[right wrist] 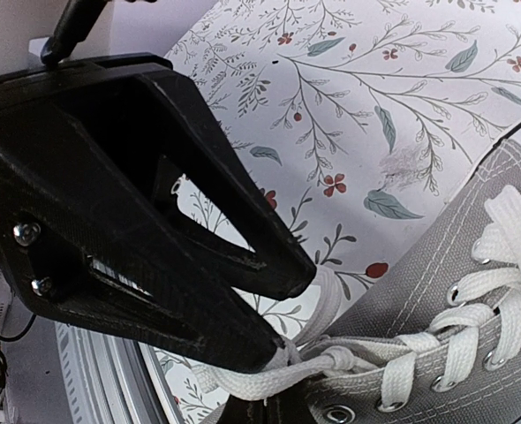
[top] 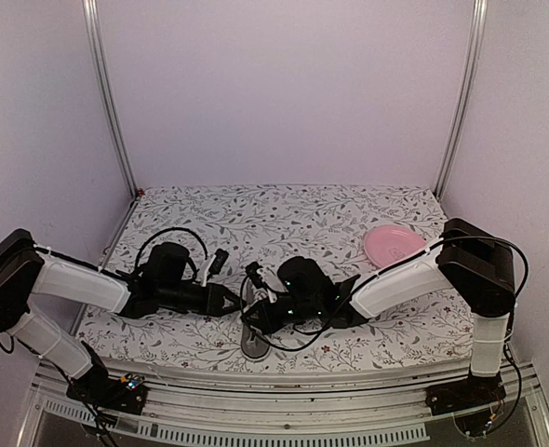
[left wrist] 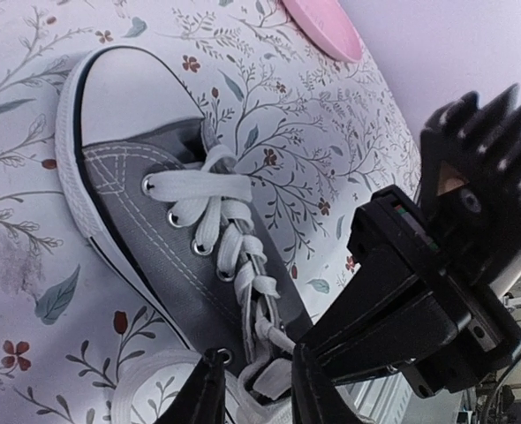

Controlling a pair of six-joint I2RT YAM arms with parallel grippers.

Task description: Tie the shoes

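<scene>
The grey sneaker [left wrist: 154,221] lies at the near edge of the tabletop [top: 349,209], heel by the rail [top: 284,377]. Its long axis runs away from the arms, toe pointing far. The left gripper [left wrist: 259,396] is part open at the bunched laces [left wrist: 221,221] at the ankle. The right gripper [left wrist: 306,347] meets them there; I cannot tell whether it grips. Beyond lies open floral surface, with the pink plate [top: 394,244] far right.
</scene>
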